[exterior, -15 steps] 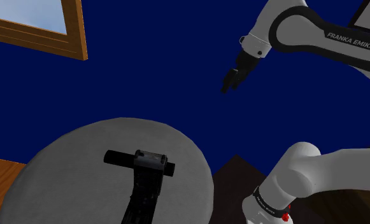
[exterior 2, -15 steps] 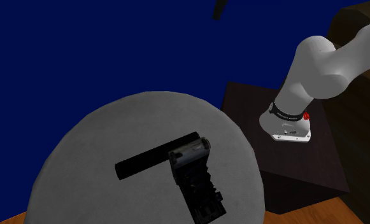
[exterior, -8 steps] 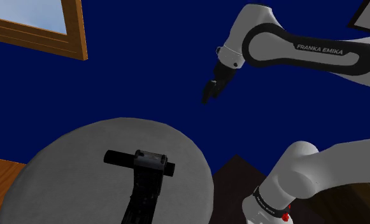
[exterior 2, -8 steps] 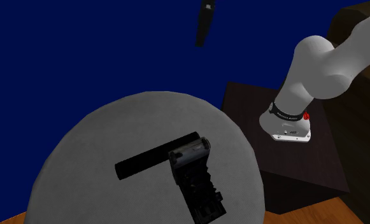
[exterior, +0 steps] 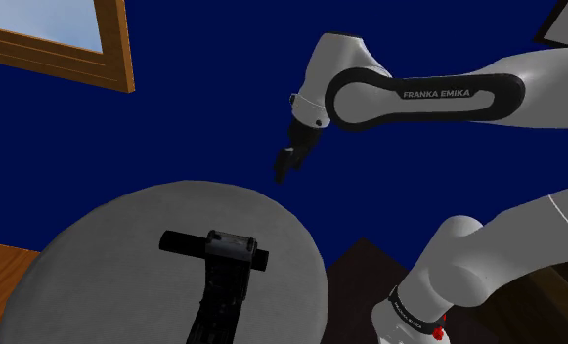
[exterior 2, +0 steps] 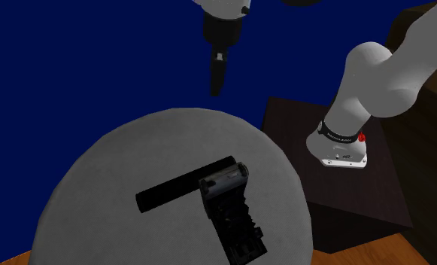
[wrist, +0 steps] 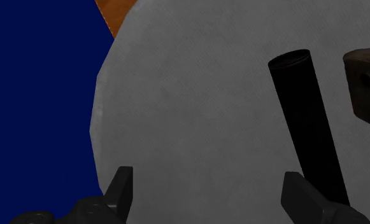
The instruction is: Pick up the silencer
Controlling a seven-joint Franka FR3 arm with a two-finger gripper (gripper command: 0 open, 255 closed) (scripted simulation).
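On the grey table (exterior: 106, 244) a dark block (exterior: 218, 293) lies beside the silencer (exterior: 182, 240), the gripper (exterior: 283, 173) hovering unclenched.

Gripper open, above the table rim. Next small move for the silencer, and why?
Probably shift the gripper sideways over the silencer while descending: its fingers stand open, but the black tube lies beside one finger, not between them, and the shoulder view shows the gripper high above the table. Aim for the free end, clear of the dark block.

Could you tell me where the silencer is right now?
In the shoulder view the silencer lies flat near the middle of the round table, beside a dark blocky object.
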